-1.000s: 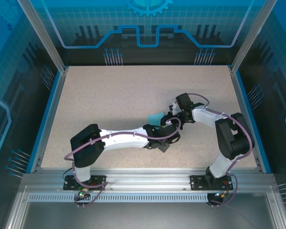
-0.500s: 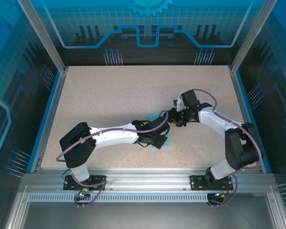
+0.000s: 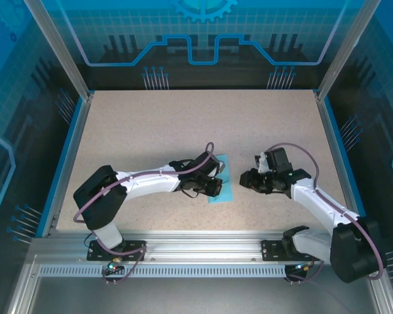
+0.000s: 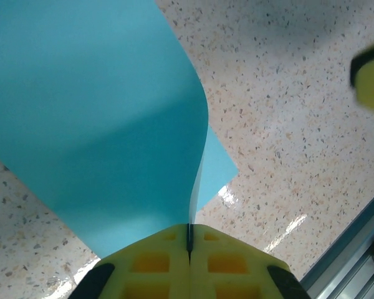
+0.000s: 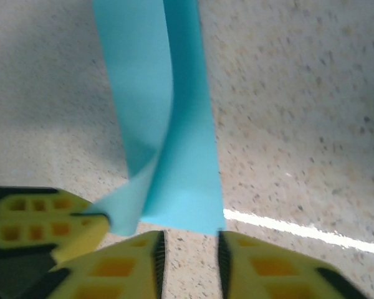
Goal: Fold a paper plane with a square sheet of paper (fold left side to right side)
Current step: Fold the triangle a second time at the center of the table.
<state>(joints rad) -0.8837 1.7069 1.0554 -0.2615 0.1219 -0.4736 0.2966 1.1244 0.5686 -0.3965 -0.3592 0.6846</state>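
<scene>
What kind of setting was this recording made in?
Probably an enclosed robot work cell in a lab or demo booth: an aluminium frame, blue panels printed with circuit and gear graphics, and a speckled tabletop with left arm and right arm bolted at its near edge.

The curled blue sheet of paper (image 5: 174, 143) lies on the speckled desk (image 5: 299, 93), just beyond the right gripper (image 5: 190, 240), its jaws slightly apart.

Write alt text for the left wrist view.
The left gripper, jaws shut, pinches one edge of the cyan sheet of paper. The sheet's upper layer curves up over a lower layer lying flat on the speckled table.
</scene>
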